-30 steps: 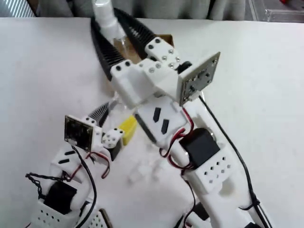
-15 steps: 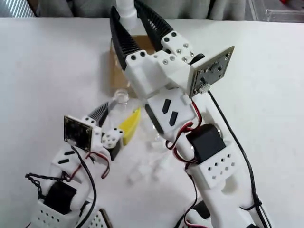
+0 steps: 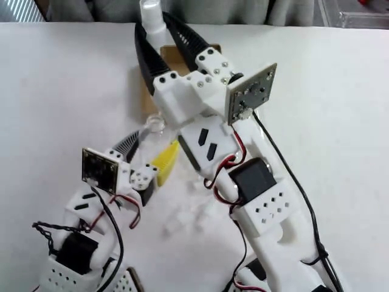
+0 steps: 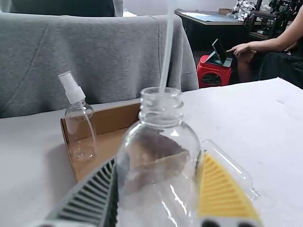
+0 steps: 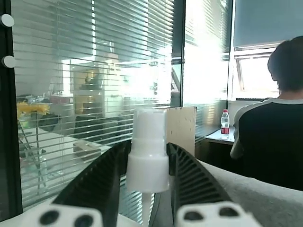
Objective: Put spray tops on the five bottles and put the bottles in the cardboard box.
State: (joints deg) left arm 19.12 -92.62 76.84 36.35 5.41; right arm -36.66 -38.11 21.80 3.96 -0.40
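Cardboard box [image 4: 113, 116] is holding one capped bottle [image 4: 78, 125]; we are seeing the left hand [image 4: 161, 161] grasping an open bottle [image 4: 158, 137], and the right hand [image 5: 149, 146] clenching a spray top [image 5: 149, 163].

A white table [image 3: 340, 91] lies under soft, even light. Along its far edge hangs a grey cloth [image 4: 94, 52], draped in loose folds. Past it stand a red box [image 4: 214, 75], low down, and a dark desk [image 4: 208, 19]. Elsewhere in the room, tall windows carry slatted blinds [image 5: 71, 71] with bright daylight coming through. A roller shade [image 5: 265, 21] covers the top of one pane, and a small water bottle [image 5: 224, 123] stands beneath it.
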